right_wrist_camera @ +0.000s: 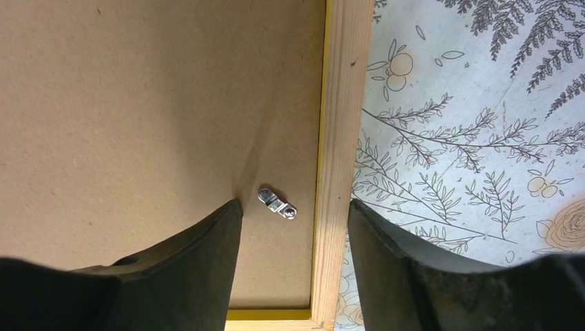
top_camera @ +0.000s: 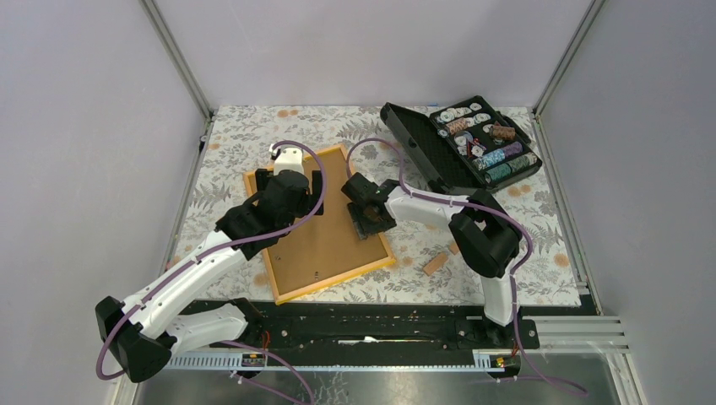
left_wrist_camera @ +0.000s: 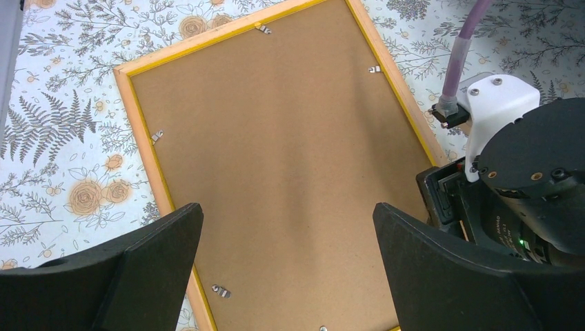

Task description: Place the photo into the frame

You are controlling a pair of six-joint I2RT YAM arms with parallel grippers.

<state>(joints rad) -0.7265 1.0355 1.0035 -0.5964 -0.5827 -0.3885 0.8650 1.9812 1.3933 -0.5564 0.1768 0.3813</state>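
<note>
The frame (top_camera: 325,245) lies back-up on the desk (top_camera: 523,253), a little left of centre and turned at a slant, its brown board facing up; what lies under the board is hidden. The left wrist view shows most of the back (left_wrist_camera: 276,158) and the small metal clips (left_wrist_camera: 158,136) along its borders, which the top view barely resolves. The right wrist view closes in on the wooden border (right_wrist_camera: 341,138) near one corner, where one clip (right_wrist_camera: 276,203) lies on the board. The right gripper (right_wrist_camera: 295,207) stands there with fingers released, straddling that clip, the inner fingertip (right_wrist_camera: 231,210) down at the board. The left gripper (left_wrist_camera: 286,214) hangs over the frame's far half, fingers spread wide and grasping nothing. Only the top view shows the open black case of chips (top_camera: 464,143) at the desk's far right corner and a small wooden block (top_camera: 435,263) just right of the frame.
</note>
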